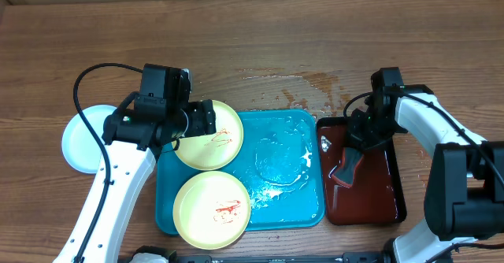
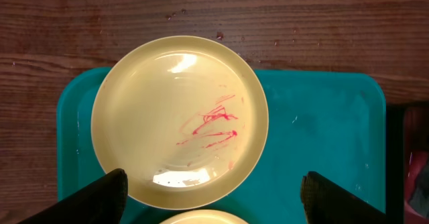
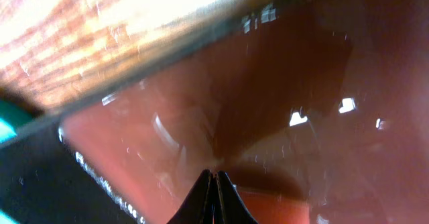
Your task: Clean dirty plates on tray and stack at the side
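Observation:
The turquoise tray [image 1: 287, 204] [image 2: 322, 130] lies mid-table. Two pale yellow plates with red smears sit on its left half, one at the back [image 1: 214, 143] [image 2: 174, 110] and one at the front [image 1: 211, 209] [image 2: 201, 218]. A white-light blue plate [image 1: 83, 141] lies on the table left of the tray. My left gripper [image 1: 205, 120] [image 2: 214, 204] is open and empty, its fingers spread wide above the back yellow plate. My right gripper [image 1: 353, 146] [image 3: 214, 184] is shut, with its tips down in the dark red-brown tray [image 1: 386, 192] [image 3: 301, 83].
Water pools on the right half of the turquoise tray [image 1: 279, 161]. The wooden table is wet behind it [image 1: 307, 86]. The dark red-brown tray is wet and touches the turquoise tray's right edge.

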Available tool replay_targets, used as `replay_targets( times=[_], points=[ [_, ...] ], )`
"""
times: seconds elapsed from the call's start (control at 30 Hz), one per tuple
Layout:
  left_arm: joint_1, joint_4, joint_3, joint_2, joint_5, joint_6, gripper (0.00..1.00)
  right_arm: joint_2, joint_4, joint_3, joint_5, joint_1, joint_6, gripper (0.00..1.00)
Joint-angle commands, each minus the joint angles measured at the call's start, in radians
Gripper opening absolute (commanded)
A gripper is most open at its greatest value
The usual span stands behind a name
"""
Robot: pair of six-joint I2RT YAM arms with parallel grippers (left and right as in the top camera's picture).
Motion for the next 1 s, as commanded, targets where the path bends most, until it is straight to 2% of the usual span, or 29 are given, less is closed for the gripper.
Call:
replay_targets(
  times=[0.0, 0.97],
  points=[
    [-0.002, 0.002, 0.012, -0.008, -0.013, 0.015, 0.83, -0.007, 0.035, 0.005, 0.026, 0.003, 0.026, 0.04],
    [-0.002, -0.006, 0.012, -0.008, -0.010, 0.015, 0.83, 0.005, 0.258, 0.003, 0.111, 0.004, 0.008, 0.04]
  ],
)
